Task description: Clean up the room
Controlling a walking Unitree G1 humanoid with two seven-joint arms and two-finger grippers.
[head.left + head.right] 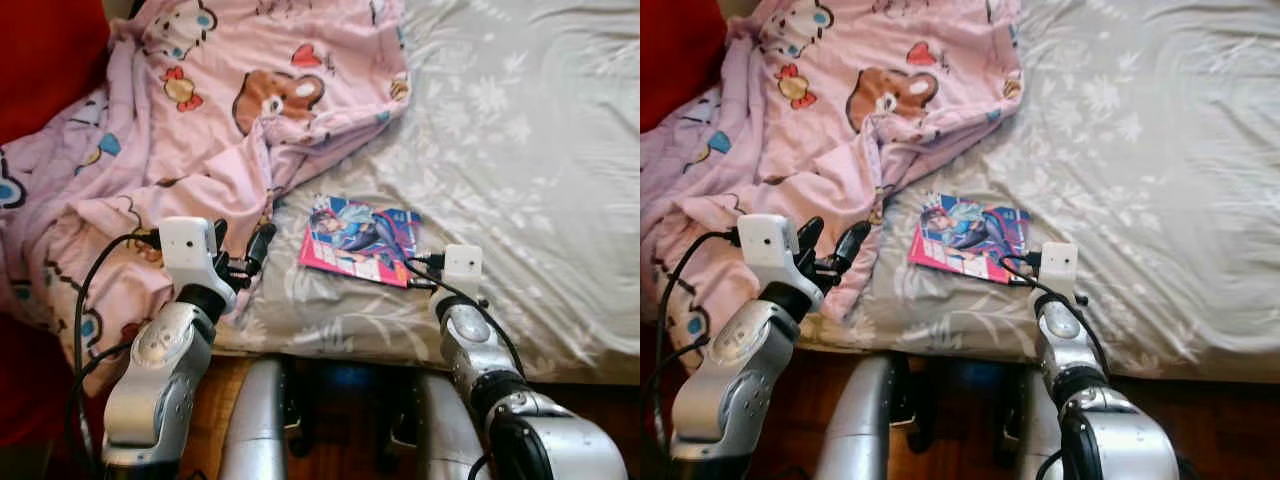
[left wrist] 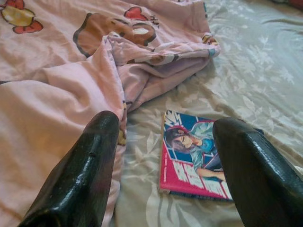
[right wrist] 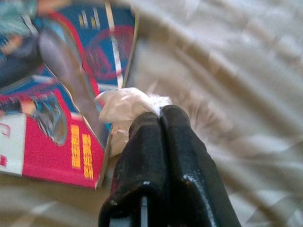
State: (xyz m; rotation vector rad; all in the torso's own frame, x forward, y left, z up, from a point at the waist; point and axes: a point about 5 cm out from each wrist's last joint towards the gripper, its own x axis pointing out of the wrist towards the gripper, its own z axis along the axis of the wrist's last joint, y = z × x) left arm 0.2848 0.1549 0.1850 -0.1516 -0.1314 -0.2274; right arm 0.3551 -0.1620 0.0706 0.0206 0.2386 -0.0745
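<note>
Honestly, my right end effector [image 3: 158, 116] is pinching a crumpled tissue [image 3: 124, 105] against the book [image 1: 360, 240] lying on the bed [image 1: 520, 150]; lifting carelessly could snag its cover. Left end effector [image 2: 165, 156] hangs spread by the blanket [image 1: 200, 110].

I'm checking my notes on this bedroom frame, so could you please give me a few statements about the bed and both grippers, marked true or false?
1. The comic book lies on the grey bedsheet. True.
2. The left gripper is shut. False: its fingers stand apart, holding nothing.
3. The right gripper pinches a small crumpled wrapper beside the book. True.
4. The pink blanket covers the book. False: the book lies bare beside it.
</note>
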